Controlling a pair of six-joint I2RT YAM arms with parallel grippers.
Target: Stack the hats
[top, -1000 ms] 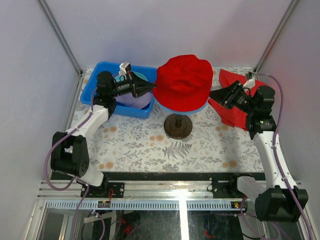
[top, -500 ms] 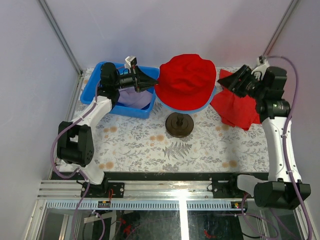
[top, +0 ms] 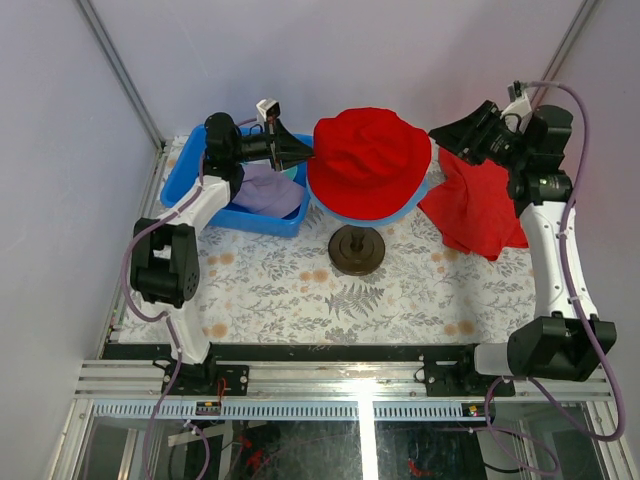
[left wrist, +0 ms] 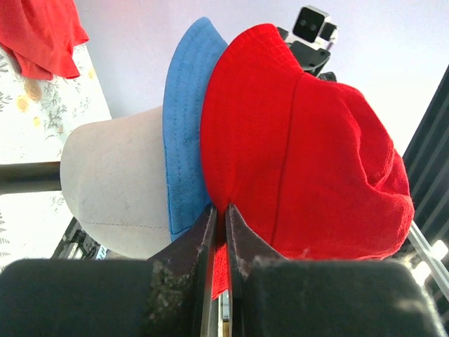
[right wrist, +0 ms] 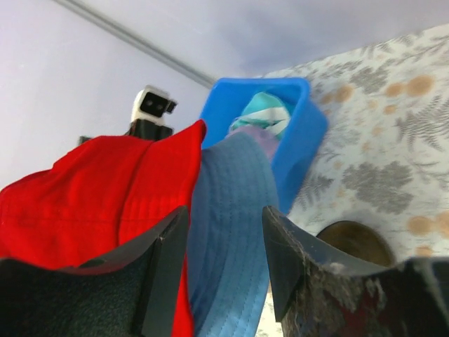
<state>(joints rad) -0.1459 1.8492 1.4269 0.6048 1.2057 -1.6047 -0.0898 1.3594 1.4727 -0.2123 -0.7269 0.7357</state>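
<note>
- Red over blue: the red hat (top: 370,160) sat on top of the blue hat (left wrist: 184,119), both worn by the beige mannequin head (left wrist: 112,182) on its dark stand (top: 357,250) at the middle of the table.
- We saw the left gripper (left wrist: 219,210) clenched on the red hat's brim, on the side nearest the blue bin (top: 180,185), with a fold of red fabric pinched between its fingers.
- We saw the right gripper (right wrist: 224,214) at the opposite side, jaws apart and holding nothing. The blue brim showed between its fingers in the wrist view, though we could not tell whether it touched them.
- We judged the step in hand to be the seating of the second hat: the red one was on and appeared to be getting squared over the blue, whose brim peeked out below.
- Two hats lay in the bin, the pale lilac hat (top: 268,190) and the teal hat (right wrist: 256,112) showing beside it, so we put the stack at roughly half made.
- We noted the rumpled red cloth (top: 480,210) lying on the right side of the table.
- Next, we reckoned, the left gripper would need to let go of the brim without dragging the red hat askew. It would then reach into the bin for the lilac hat, taking it by the brim so the crown could open over the red one.
</note>
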